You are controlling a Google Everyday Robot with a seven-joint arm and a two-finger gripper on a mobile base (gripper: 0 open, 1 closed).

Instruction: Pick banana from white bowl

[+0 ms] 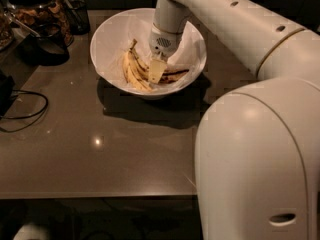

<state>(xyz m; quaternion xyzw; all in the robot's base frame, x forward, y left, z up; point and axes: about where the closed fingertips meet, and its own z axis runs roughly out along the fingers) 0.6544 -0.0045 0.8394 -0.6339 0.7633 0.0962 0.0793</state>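
1. Table: dark and glossy; it carries every item below.

2. Robot arm: white. It enters from 3 o'clock and reaches to 12 o'clock, bending down into the bowl. The step in hand is judged to be the grasp. To do it well, the pincer should be set across the fruit's narrow width near mid-length, not along it. It should go low enough to get round the fruit without catching the paper lining, close gently because overripe flesh likely bruises, then lift straight up clear of the rim.

3. White bowl: wide, round and paper-lined, at 12 o'clock on the table.

4. Snack jar: glass with a dark lid, at 10 o'clock of the bowl and apart from it.

5. Banana: yellow with brown streaks, lying in the bowl's floor toward 7 o'clock of centre. The long axis runs from 11 o'clock (stem) to 5 o'clock, gently curved. A dark strip extends toward 3 o'clock; whether it belongs to this fruit cannot be told.

6. Paler banana: touching the former on its 9 o'clock side and roughly parallel to it.

7. Pincer: inside the bowl, tip down at the banana's 3 o'clock flank. How far it is open, and whether it has hold of anything, cannot be told.
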